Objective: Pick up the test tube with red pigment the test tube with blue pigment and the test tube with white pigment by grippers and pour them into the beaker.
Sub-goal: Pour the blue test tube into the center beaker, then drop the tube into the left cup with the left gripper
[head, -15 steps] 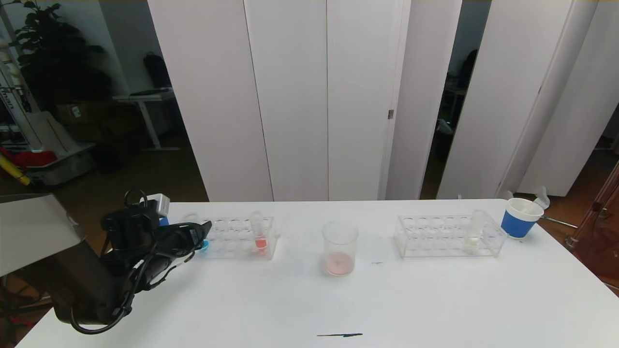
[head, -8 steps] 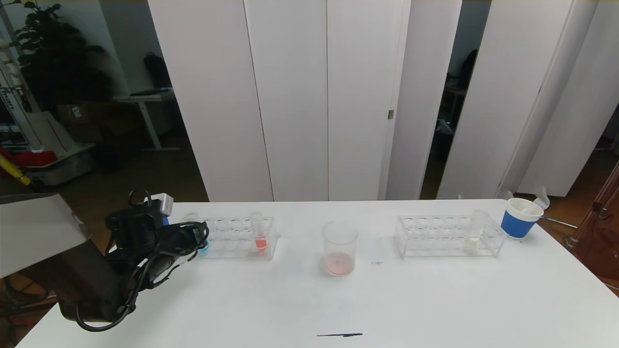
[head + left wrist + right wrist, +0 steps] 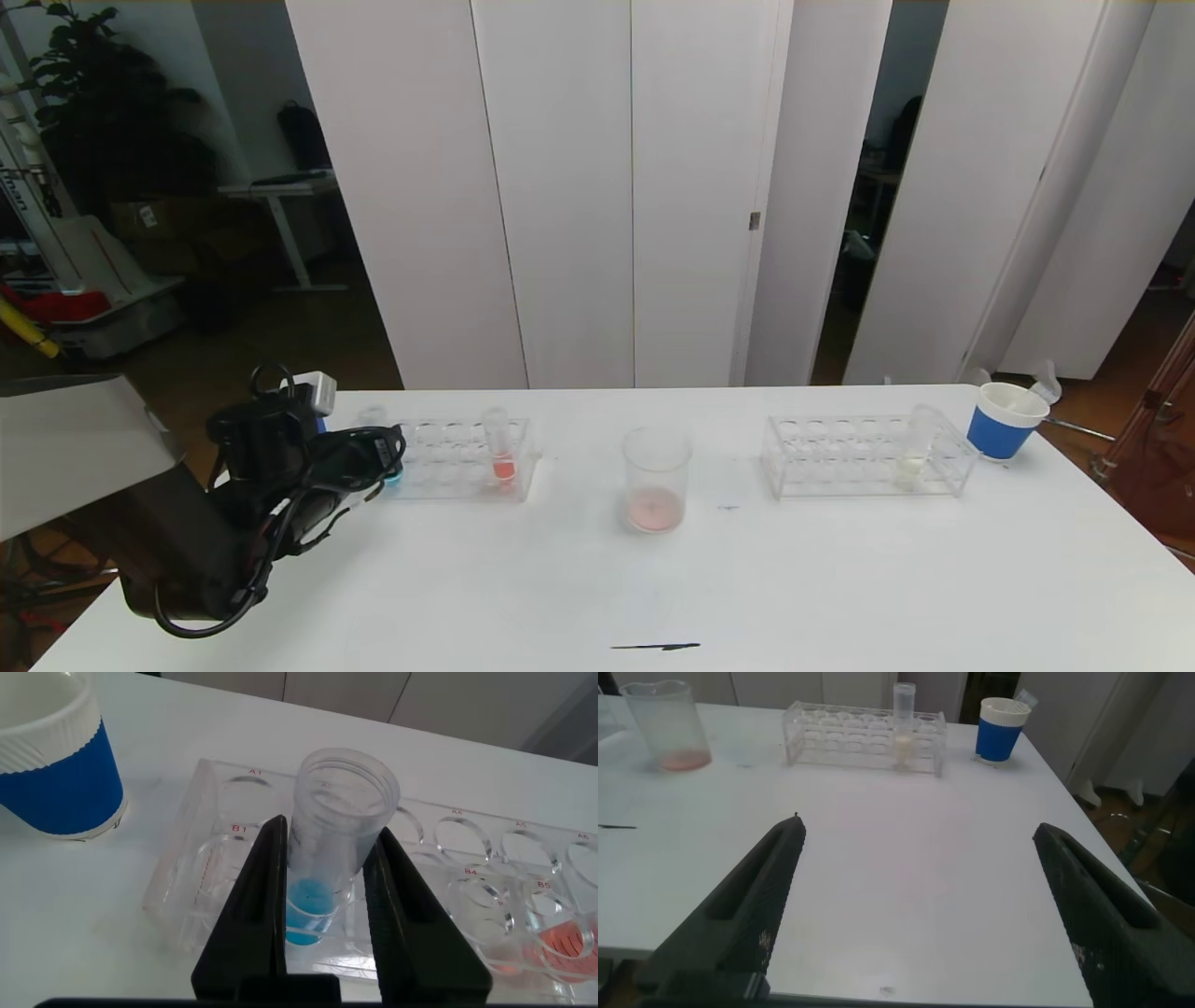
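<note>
My left gripper is shut on the test tube with blue pigment, which stands upright in the end of the left clear rack; both black fingers press its sides. The test tube with red pigment stands in the same rack, its red base off to one side in the left wrist view. The test tube with white pigment stands in the right rack. The beaker, with pinkish residue at its bottom, stands mid-table. My right gripper hangs open over bare table, out of the head view.
A blue-and-white paper cup stands at the table's far right corner. Another such cup stands close beside the left rack. A dark streak marks the table near its front edge.
My left gripper's fingers have closed onto the blue-pigment tube, and the arm has edged slightly toward the rack. Nothing else has moved.
</note>
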You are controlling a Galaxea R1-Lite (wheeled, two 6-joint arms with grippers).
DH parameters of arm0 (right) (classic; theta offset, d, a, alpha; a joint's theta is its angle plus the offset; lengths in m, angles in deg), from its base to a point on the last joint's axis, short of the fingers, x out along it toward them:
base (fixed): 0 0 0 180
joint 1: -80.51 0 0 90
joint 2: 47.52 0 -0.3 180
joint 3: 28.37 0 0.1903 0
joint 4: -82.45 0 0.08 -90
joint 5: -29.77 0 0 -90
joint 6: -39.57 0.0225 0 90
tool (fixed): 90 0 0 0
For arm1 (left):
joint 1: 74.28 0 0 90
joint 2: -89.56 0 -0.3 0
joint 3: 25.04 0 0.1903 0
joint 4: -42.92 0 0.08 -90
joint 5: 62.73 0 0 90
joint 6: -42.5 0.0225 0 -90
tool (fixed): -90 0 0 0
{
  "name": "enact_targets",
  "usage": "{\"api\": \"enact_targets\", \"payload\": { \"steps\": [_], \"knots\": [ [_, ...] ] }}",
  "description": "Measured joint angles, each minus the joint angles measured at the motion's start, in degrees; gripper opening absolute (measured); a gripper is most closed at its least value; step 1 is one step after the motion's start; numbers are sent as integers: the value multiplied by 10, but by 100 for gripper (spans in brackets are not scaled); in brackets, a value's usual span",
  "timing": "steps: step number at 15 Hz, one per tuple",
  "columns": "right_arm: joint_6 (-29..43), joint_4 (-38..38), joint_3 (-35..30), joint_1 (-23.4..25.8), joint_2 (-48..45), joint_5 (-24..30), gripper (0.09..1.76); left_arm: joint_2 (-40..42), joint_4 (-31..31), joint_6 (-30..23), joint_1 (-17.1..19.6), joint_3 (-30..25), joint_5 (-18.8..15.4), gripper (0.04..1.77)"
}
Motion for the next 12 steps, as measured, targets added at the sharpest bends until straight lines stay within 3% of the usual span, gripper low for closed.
{"api": "enact_targets", "payload": {
  "steps": [12],
  "knots": [
    [0, 0, 0, 0, 0, 0, 175, 13, -1, -1, 1, -7, 0, 58]
  ]
}}
